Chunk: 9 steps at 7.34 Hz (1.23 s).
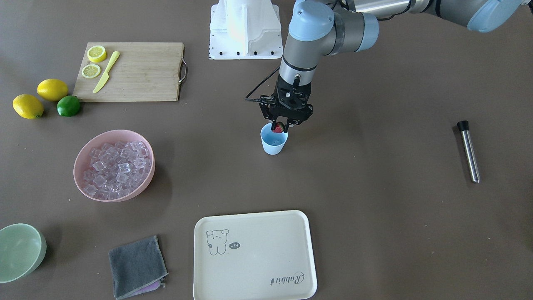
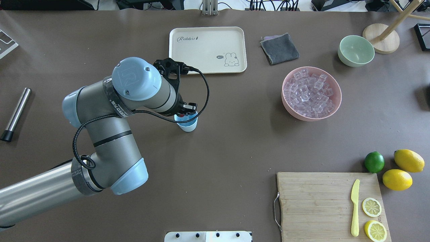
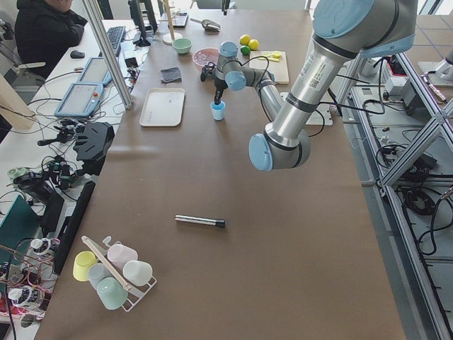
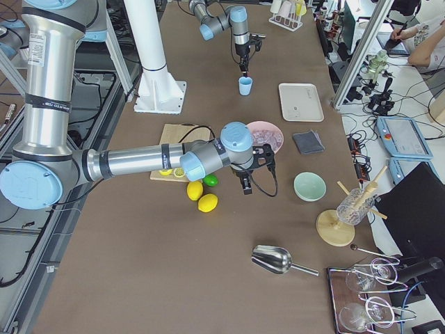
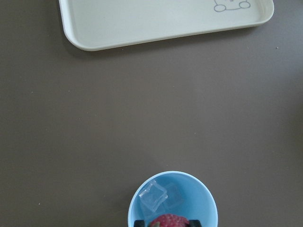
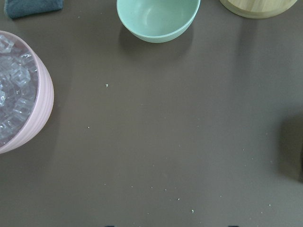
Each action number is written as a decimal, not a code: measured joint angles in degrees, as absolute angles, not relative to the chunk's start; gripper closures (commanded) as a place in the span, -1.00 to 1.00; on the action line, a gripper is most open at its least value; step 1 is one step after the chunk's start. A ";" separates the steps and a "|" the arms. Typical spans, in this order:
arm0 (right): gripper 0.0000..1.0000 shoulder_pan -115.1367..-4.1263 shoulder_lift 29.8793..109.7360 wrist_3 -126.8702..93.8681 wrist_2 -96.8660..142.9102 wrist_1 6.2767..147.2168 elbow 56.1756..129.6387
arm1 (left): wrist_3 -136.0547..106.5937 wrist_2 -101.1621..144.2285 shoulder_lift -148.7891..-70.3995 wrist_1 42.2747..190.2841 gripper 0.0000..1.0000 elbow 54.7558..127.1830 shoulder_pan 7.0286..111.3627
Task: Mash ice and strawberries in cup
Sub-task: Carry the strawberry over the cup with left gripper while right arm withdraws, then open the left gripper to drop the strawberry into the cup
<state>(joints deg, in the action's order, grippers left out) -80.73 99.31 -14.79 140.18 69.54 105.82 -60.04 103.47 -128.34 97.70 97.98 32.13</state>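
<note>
- Exterior front-facing: left gripper (image 1: pixel 279 126), jaws pinching small red strawberry (image 5: pixel 168 221).
- Small light blue plastic cup (image 1: pixel 273 146) directly below those jaws; clear glassy ice cubes (image 5: pixel 154 196) inside, under the berry.
- Right gripper (image 4: pixel 245 188): jaws open; wide pink bowl (image 6: pixel 41 101) holding more cubes nearby.

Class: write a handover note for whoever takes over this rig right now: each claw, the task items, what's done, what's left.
Left claw: shut on the strawberry, at the mouth of the cup, not released.
Right claw: hangs beside the pink bowl; open.
Cup: upright, ice cubes visible inside; the ice heap is in the pink bowl.
Done: ice in cup. Left: drop strawberry, mash; the metal rod lies far from the cup.
</note>
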 measured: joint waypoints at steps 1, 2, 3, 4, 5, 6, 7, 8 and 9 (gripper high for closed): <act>-0.67 -81.49 99.57 -13.84 140.58 69.59 105.52 | -60.04 103.22 -128.65 99.14 0.90 96.65 32.04; -0.67 -81.80 99.69 -13.52 140.73 69.60 105.43 | -59.96 103.14 -129.06 100.37 0.33 95.43 31.99; -0.67 -81.92 99.72 -13.41 140.77 69.61 105.41 | -59.82 103.11 -129.32 100.95 -0.16 94.78 31.95; -0.67 -81.96 99.71 -13.38 140.79 69.63 105.36 | -59.78 103.10 -129.46 101.15 -0.87 94.62 31.93; -0.67 -81.99 99.65 -13.37 140.80 69.66 105.33 | -59.68 103.10 -129.49 101.24 -0.94 94.70 31.91; -0.67 -82.13 99.63 -13.31 140.82 69.69 105.31 | -59.55 103.10 -129.43 101.28 -0.93 94.89 31.91; -0.67 -82.41 99.64 -13.24 141.09 69.72 105.31 | -59.45 103.16 -129.26 101.23 -0.93 95.50 32.24; -0.68 -82.65 99.65 -13.23 141.53 69.76 105.33 | -58.81 103.41 -127.98 101.17 -0.93 97.04 33.60; -0.70 -82.68 99.66 -13.27 141.74 69.76 105.42 | -57.00 104.22 -125.23 101.14 -0.93 98.69 36.45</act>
